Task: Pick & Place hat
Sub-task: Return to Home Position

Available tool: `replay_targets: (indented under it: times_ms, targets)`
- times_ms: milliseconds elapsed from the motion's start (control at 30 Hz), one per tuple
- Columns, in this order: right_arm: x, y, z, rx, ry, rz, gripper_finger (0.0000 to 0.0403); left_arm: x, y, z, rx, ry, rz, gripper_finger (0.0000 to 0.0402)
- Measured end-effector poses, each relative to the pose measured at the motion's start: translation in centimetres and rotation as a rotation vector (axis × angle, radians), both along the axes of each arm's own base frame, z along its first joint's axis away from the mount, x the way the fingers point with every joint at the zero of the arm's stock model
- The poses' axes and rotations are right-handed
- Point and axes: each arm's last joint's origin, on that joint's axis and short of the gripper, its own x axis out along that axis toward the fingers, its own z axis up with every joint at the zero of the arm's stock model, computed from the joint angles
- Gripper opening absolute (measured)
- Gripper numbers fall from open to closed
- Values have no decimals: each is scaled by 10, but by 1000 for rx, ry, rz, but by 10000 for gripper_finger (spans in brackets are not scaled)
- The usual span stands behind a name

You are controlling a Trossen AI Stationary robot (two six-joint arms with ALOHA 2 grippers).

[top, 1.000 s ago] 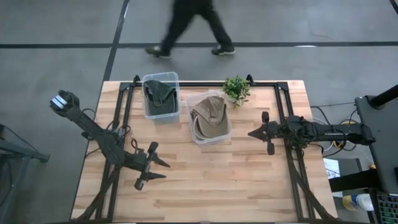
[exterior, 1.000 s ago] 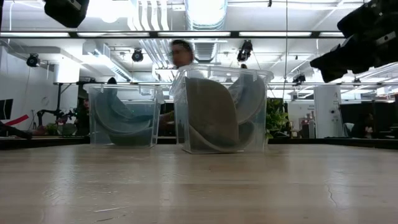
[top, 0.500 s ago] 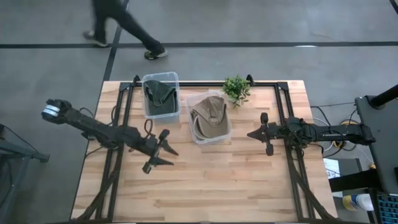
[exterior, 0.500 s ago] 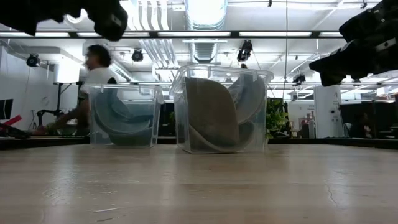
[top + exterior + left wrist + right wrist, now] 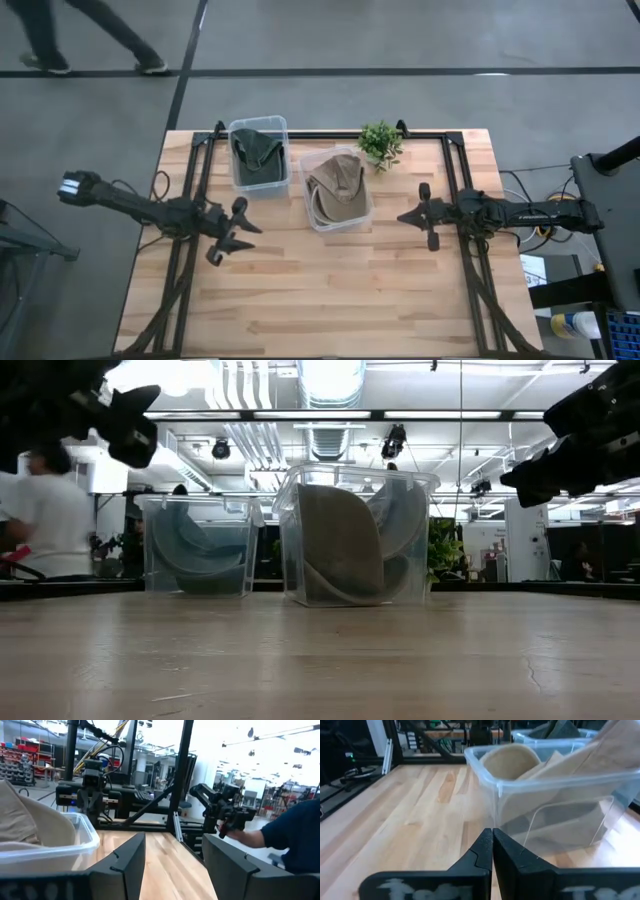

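1. Two caps binned: brown cap point(image 5: 334, 184) in right transparent bin point(image 5: 369, 198), dark cap point(image 5: 257, 150) in left transparent bin point(image 5: 233, 160)
2. Left gripper point(image 5: 249, 236) aloft near the latter, fingers spread, empty
3. Right gripper point(image 5: 403, 214) aloft right of both bins, fingers pressed together

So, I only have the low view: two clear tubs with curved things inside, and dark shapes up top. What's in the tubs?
Observer: From above, they're caps: a dark greenish cloth cap in the left clear plastic bin, a tan cloth cap in the right clear plastic bin.
Operator: And the dark shapes?
Observer: They end in claws. The left claw is open, holding nothing.
Operator: The other one?
Observer: The right claw is shut and empty, pointing at the tan cap's bin.
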Motion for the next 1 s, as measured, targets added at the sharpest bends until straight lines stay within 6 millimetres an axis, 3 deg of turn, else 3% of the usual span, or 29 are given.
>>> replay_targets:
  times_ms: [433, 733, 1000]
  targets:
    - [-1, 0, -4, 1, 40, -3, 9, -10, 2, 0, 74, -31, 17, 188]
    - [-1, 0, -4, 1, 39, -3, 9, -9, 2, -8, -130, 119, -29, 188]
    - [0, 0, -4, 1, 42, -3, 8, -9, 2, -8, -151, 126, -32, 188]
